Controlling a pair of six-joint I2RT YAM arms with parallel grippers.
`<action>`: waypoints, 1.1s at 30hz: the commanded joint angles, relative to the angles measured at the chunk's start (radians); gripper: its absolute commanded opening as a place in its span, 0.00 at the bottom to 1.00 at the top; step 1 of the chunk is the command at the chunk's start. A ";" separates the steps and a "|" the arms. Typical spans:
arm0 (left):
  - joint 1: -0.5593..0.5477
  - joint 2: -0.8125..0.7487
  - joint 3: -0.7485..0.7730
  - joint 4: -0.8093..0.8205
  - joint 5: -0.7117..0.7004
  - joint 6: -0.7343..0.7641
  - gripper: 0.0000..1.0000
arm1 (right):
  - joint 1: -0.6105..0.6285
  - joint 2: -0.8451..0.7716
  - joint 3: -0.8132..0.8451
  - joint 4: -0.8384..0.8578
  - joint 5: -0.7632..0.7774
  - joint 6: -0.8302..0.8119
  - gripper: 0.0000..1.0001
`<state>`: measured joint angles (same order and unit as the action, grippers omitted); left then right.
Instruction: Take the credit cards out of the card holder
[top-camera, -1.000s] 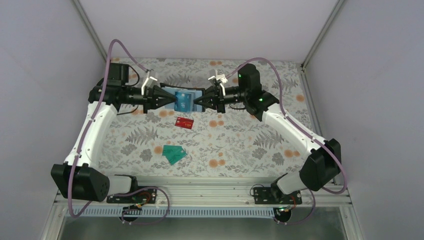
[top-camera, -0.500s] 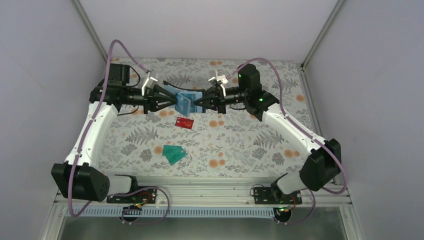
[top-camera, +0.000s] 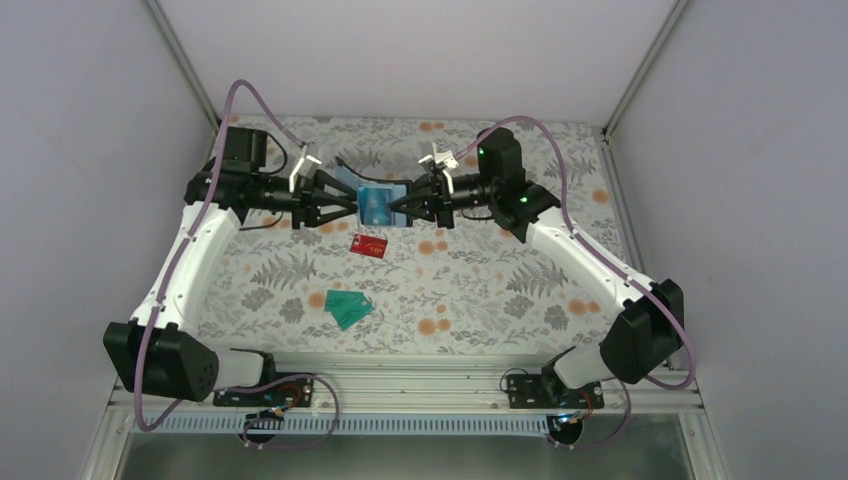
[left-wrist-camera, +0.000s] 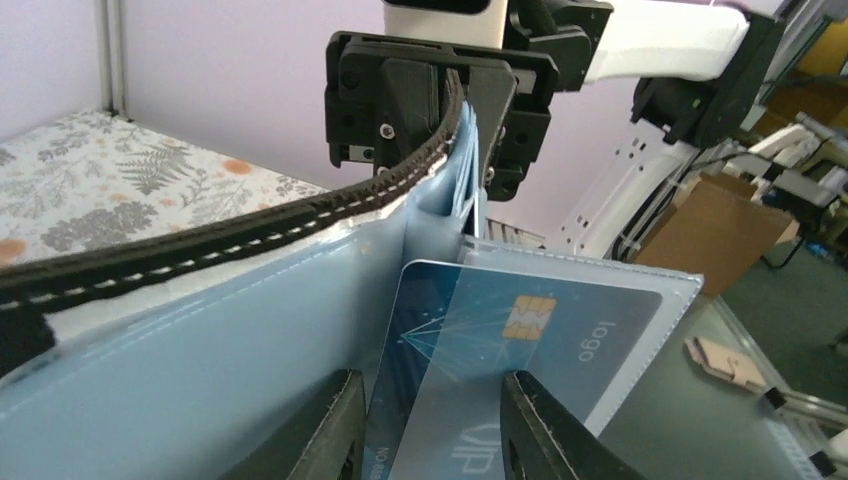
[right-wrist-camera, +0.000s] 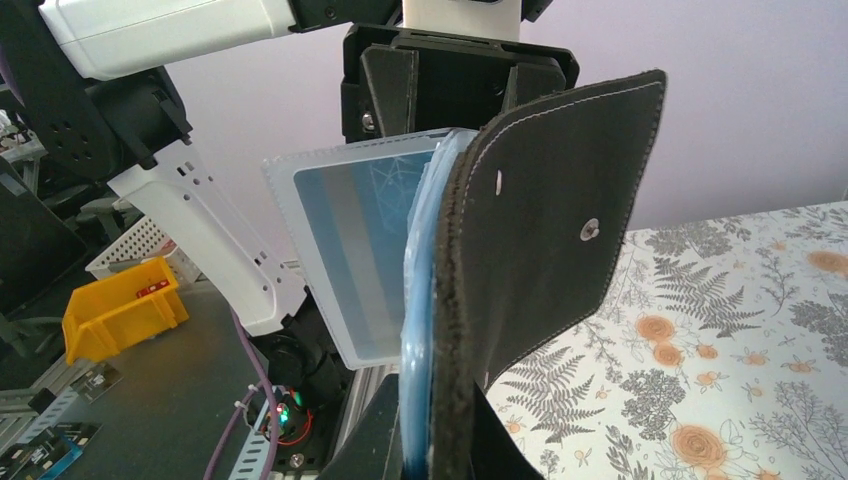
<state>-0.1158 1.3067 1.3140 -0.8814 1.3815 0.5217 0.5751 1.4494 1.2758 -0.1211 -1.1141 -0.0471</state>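
My right gripper (top-camera: 398, 208) is shut on one edge of the black card holder (top-camera: 350, 183) and holds it in the air over the far middle of the table; its jaws clamp the holder's edge in the right wrist view (right-wrist-camera: 440, 405). The holder (right-wrist-camera: 560, 200) hangs open, its blue-grey inner face (left-wrist-camera: 200, 340) towards my left gripper (top-camera: 350, 204). A blue card (left-wrist-camera: 520, 330) with a gold chip sticks out of a clear sleeve. My left gripper (left-wrist-camera: 430, 410) is open, with a finger on either side of that card. A red card (top-camera: 369, 245) and two teal-green cards (top-camera: 348, 308) lie on the table.
The table has a floral cloth (top-camera: 480, 280). White walls and metal corner posts (top-camera: 180, 50) enclose it on three sides. A metal rail (top-camera: 420, 385) with both arm bases runs along the near edge.
My left gripper was shut a second ago and now stands open around the blue card. The card holder has turned from spread flat to narrower. My right gripper has held still.
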 joint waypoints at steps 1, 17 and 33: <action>-0.006 0.009 0.025 0.010 -0.036 0.006 0.38 | -0.004 -0.026 0.006 0.006 -0.024 -0.021 0.04; -0.031 -0.004 0.050 0.018 -0.132 -0.018 0.61 | -0.005 -0.012 0.028 -0.015 -0.027 -0.042 0.04; -0.070 -0.014 0.054 -0.003 -0.101 0.000 0.35 | -0.006 -0.003 0.037 -0.015 -0.026 -0.039 0.04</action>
<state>-0.1738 1.3041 1.3571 -0.8700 1.2404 0.4900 0.5724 1.4494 1.2778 -0.1532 -1.1252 -0.0734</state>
